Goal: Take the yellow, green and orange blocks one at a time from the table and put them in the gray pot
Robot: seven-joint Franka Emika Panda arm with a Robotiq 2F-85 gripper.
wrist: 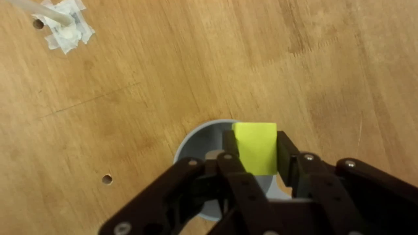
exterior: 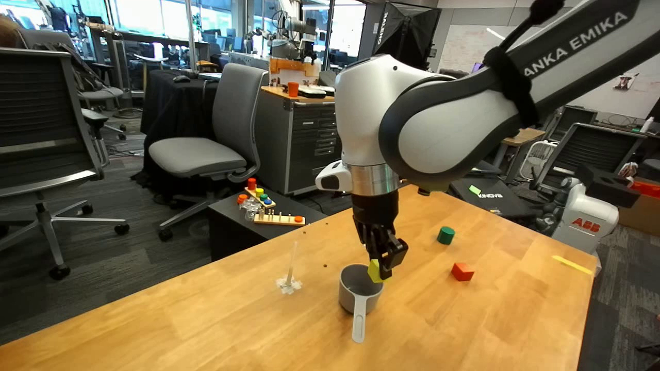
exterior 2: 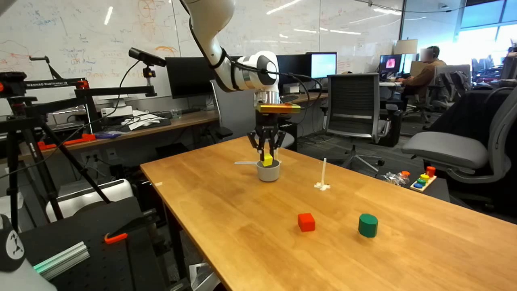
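Over the mouth of the gray cylindrical pot (exterior: 346, 299) with its long straight handle, my black two-fingered gripper (wrist: 256, 151) has hold of the small bright yellow block (exterior 2: 267, 160). The jaws are drawn in to the width of the block and no further, bearing on two of its opposite faces. Position: the block sits at the very tips of the jaws, one edge projecting slightly past them in the wrist view. In that view it overlaps the pot's rim, and part of the gray interior shows beside it; whether its underside is below rim level I cannot determine. The pot stands upright on the light brown wooden table (exterior: 206, 309). The red-orange cubic block (exterior: 462, 271) and the dark green faceted block (exterior 2: 368, 225) rest on the same surface in both exterior views, well apart from my jaws. A thin, pale upright rod (exterior 2: 323, 171), taped at its base, stands near the pot.
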